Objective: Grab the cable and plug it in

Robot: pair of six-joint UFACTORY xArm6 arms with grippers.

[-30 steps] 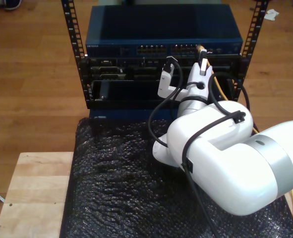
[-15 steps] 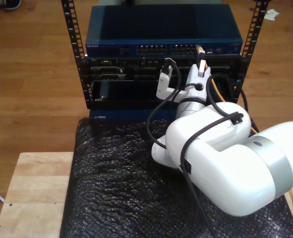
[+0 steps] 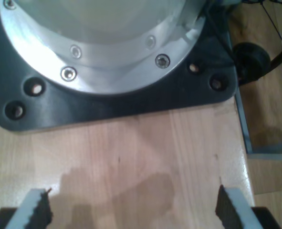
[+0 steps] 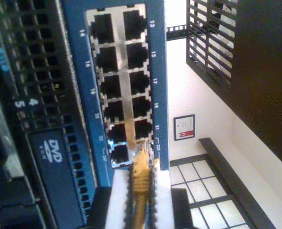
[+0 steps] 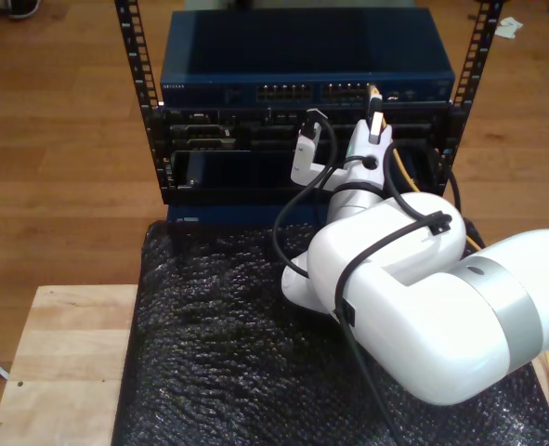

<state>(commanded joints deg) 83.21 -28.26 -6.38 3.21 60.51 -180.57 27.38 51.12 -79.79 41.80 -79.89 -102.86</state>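
The orange-yellow cable (image 4: 141,183) is pinched between the white fingers of my second gripper (image 4: 141,175), which is shut on it. Its clear plug (image 4: 142,158) points at the blue switch (image 4: 160,71), just short of the ports numbered 21 to 24. In the exterior view my second gripper (image 5: 377,119) reaches up to the right-hand bank of ports (image 5: 353,91), and the cable (image 5: 407,169) trails down behind the arm. My first gripper (image 3: 133,210) is open over a wooden table top (image 3: 145,152), with nothing between its fingertips.
A black base plate (image 3: 112,107) with a silver flange sits close ahead of my first gripper. Black rack posts (image 5: 137,65) flank the switch. A server with a DVD drive (image 4: 52,157) lies beside the ports. Black bubble wrap (image 5: 209,344) covers the table under the arm.
My second gripper has crept a little closer to the switch's ports with the cable in it. The rest of the scene is unchanged.
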